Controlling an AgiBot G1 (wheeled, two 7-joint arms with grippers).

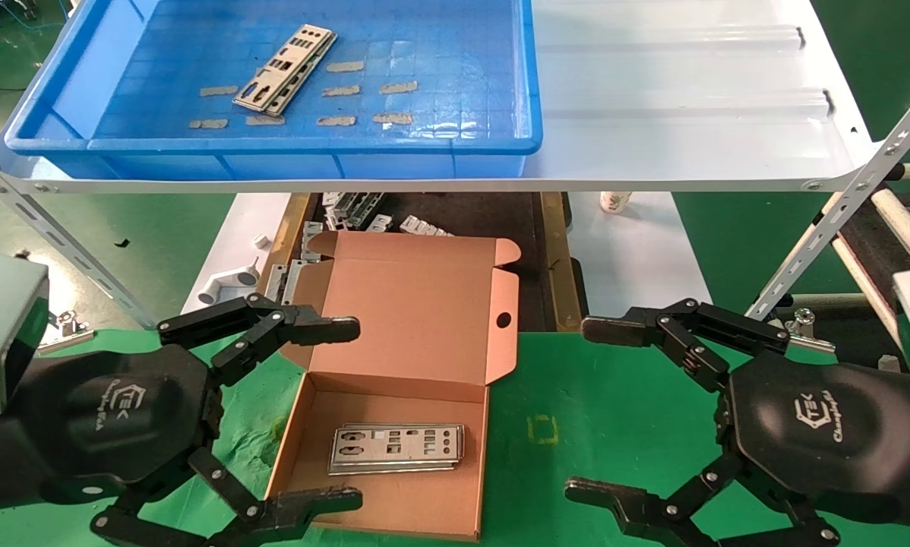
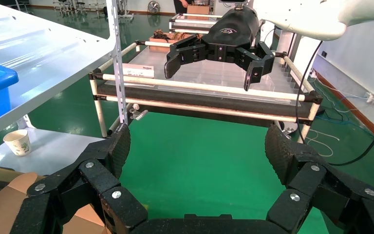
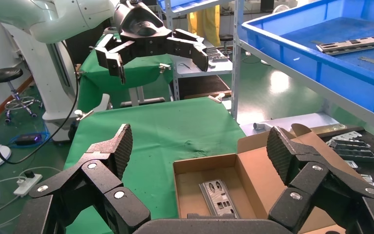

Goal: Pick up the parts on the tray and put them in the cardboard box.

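A stack of silver punched plates (image 1: 285, 70) lies slanted in the blue tray (image 1: 455, 143) on the raised white shelf. More silver plates (image 1: 396, 447) lie flat in the open cardboard box (image 1: 349, 395) on the green table; they also show in the right wrist view (image 3: 217, 198). My left gripper (image 1: 337, 414) is open and empty, hovering at the box's left side. My right gripper (image 1: 595, 410) is open and empty, over the green cloth to the right of the box. The tray with its plates shows in the right wrist view (image 3: 355, 45).
The white ribbed shelf sheet (image 1: 690, 91) runs right of the tray on slanted metal struts (image 1: 842, 220). Grey bent brackets (image 1: 352, 209) lie in a dark bin behind the box. A paper cup (image 1: 614, 201) stands on a lower white surface. A roller rack (image 2: 199, 92) stands at right.
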